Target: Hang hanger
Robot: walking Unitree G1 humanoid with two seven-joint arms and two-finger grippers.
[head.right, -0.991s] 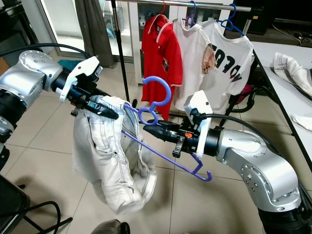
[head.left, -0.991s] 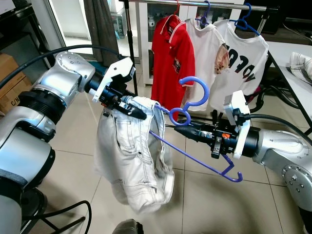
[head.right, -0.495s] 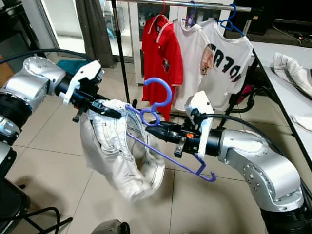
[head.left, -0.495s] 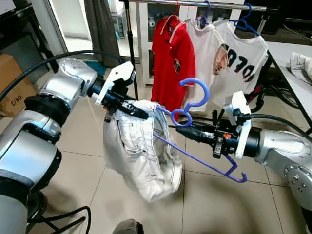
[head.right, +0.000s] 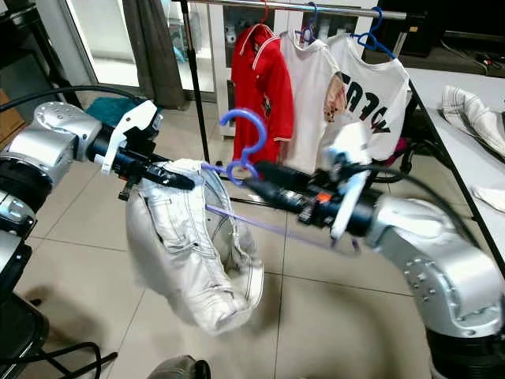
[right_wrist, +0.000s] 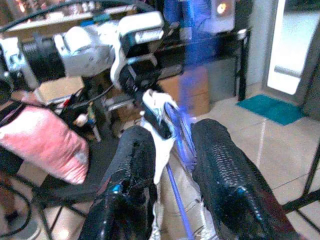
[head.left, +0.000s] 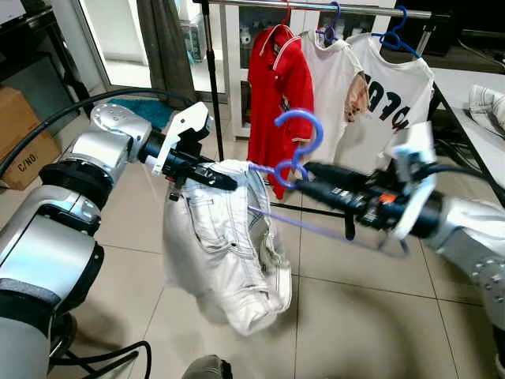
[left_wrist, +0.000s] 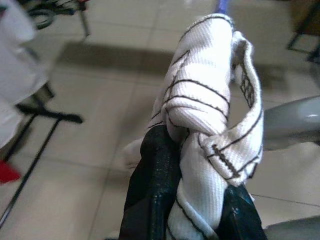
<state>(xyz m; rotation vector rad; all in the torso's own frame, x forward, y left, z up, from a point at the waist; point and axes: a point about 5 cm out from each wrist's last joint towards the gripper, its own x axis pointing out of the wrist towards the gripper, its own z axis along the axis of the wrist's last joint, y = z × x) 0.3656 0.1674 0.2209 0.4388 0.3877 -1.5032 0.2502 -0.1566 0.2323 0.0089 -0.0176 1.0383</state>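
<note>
- Tiled floor (head.left: 339, 316); at the far side a rail (head.left: 316, 6) carries a red shirt (head.left: 280, 83) and two white shirts (head.left: 379, 87).
- Left claw (head.left: 225, 180): clamped on the waistband of white shorts (head.left: 225, 253), which hang in mid-air left of centre.
- Right claw (head.left: 304, 175): fingers either side of the blue hanger (head.left: 298, 138) just below its hook; grip looks open, though blurred.
- Advice: keep the hook upright, raise it above the rail, lower it into the free stretch left of the red shirt, and keep the waistband from slipping.
</note>
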